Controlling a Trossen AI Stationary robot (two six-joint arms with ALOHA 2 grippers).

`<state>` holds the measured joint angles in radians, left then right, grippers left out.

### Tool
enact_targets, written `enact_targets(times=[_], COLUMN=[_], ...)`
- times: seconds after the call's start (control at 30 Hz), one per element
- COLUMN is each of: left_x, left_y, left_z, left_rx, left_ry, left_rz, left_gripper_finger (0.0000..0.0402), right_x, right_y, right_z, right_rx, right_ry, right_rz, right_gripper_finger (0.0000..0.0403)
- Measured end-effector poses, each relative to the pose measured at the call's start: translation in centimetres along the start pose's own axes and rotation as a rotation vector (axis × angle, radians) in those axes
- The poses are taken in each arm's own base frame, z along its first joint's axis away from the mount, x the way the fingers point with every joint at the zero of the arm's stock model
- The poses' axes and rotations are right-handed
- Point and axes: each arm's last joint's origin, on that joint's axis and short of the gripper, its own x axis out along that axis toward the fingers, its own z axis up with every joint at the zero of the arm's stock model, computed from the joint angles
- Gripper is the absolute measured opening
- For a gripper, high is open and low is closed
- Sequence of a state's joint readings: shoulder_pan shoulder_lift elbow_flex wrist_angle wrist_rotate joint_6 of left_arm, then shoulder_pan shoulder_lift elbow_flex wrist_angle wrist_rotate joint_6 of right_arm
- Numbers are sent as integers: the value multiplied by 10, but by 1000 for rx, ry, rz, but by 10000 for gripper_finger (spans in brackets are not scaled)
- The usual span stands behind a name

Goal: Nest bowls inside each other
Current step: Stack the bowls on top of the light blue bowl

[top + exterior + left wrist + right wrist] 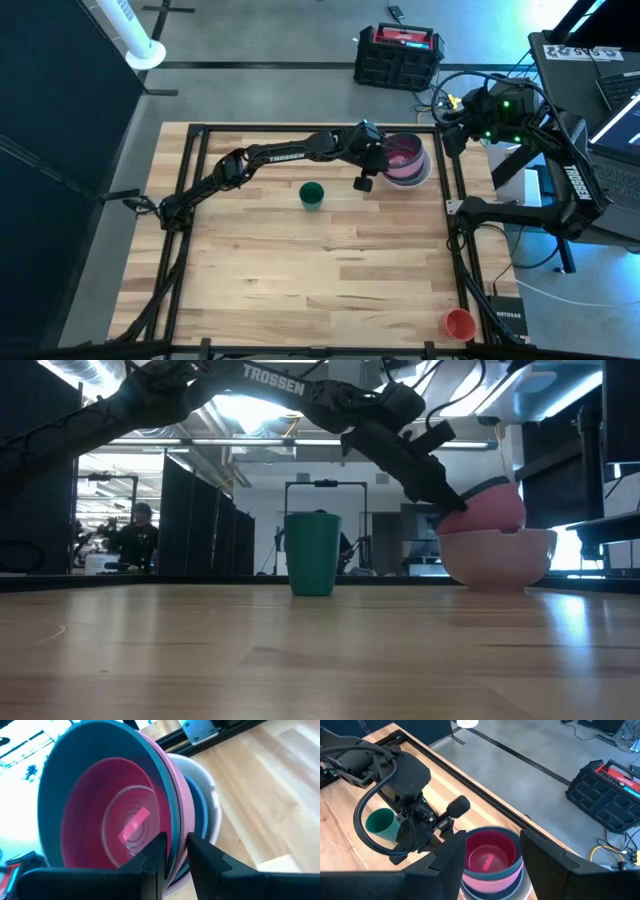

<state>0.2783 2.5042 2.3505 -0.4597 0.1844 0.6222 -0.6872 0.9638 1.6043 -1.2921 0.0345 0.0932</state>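
Left wrist view: the left gripper point(176, 851) has its fingers point(156, 852) astride the rim of the stacked bowls point(107, 810), slightly parted; contact is hard to judge. The outer bowls are mostly hidden. The teal cup point(312, 195) stands apart mid-worktop point(300, 270). The right gripper point(490, 857) hovers above the stack, fingers spread.

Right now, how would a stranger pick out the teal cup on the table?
Start at the wooden table, then find the stack of bowls near its far right corner. The teal cup stands alone left of that stack, upright, narrower and taller than any bowl.
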Motion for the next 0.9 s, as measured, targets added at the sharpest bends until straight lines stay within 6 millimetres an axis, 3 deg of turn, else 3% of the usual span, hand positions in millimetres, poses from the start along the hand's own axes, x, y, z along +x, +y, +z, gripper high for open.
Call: enact_targets(times=[0.6, 0.8, 0.9], left_x=[2, 3, 3], left_y=[-10, -11, -12], left_z=[7, 13, 14], left_rx=[-44, 112, 82], left_ry=[16, 85, 84], left_rz=[16, 175, 177], left_gripper_finger=[57, 57, 57], right_x=[0, 0, 0], right_y=[0, 0, 0], right_z=[-1, -1, -2], right_rx=[-23, -31, -41], right_ry=[16, 16, 17], right_rz=[-1, -1, -1], right_gripper_finger=[175, 175, 175])
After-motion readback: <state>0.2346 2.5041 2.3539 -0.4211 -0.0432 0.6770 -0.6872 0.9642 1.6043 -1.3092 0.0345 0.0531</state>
